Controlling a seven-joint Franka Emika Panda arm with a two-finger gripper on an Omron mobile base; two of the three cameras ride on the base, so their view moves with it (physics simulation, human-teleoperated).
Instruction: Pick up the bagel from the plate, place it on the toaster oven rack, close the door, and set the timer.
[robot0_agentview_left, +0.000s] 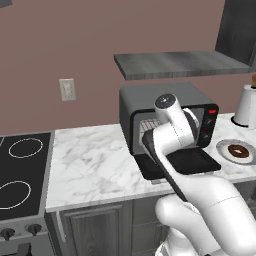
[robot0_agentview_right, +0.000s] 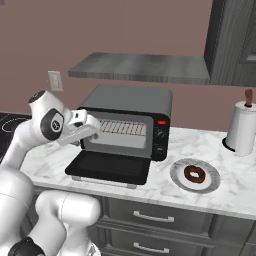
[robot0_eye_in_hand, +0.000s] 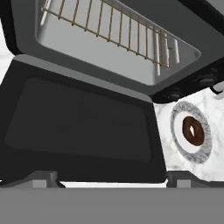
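- One bagel (robot0_agentview_right: 194, 174) sits on the plate (robot0_agentview_right: 177, 182), on the counter just right of the toaster oven (robot0_agentview_right: 127, 100), within easy reach for a pick.
- Oven door (robot0_agentview_right: 111, 167) lies dropped flat in front of the oven, so the rack (robot0_agentview_right: 122, 128) inside is exposed and bare.
- Gripper (robot0_agentview_right: 92, 125) hovers by the oven's left front, above the door, jaws spread wide, holding and touching nothing.

You're looking at evenly lit, sharp rendered frames with no blur or glare, where soft overhead light leaves only faint shadows under the shelf (robot0_agentview_right: 140, 67) and the toaster oven (robot0_agentview_right: 127, 122), whose cavity reads pale grey while the dropped door (robot0_eye_in_hand: 83, 127) stays near black in the hand view.
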